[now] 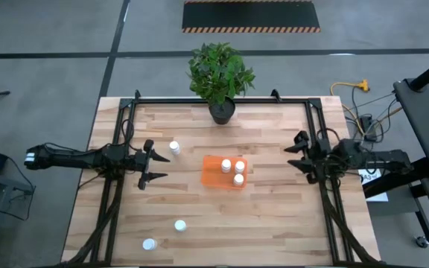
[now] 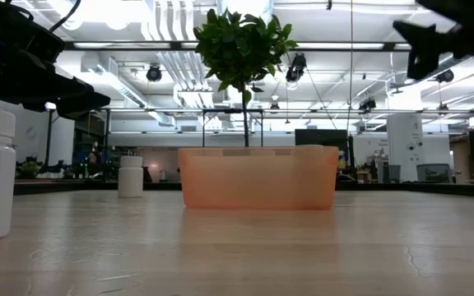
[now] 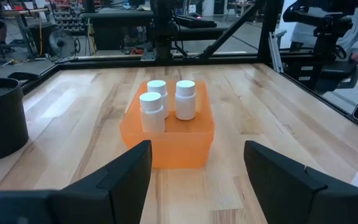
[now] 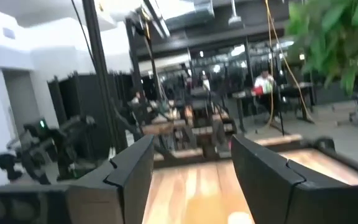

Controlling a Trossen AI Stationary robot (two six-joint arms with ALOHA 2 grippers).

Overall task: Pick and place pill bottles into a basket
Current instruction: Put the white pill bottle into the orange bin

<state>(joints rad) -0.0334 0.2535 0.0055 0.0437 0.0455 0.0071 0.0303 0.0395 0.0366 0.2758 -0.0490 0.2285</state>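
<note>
Pill bottle [image 1: 174,147], upright, is standing just beyond your left end effector [image 1: 152,165], whose fingers are gaping empty; the right end effector [image 1: 299,156], also parted, is sitting much farther off.

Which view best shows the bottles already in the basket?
The left wrist view: three bottles stand clearly in the basket. The high view shows only their caps; the low view only the basket wall; the right wrist view, only a blurred bit of basket and one cap.
</note>
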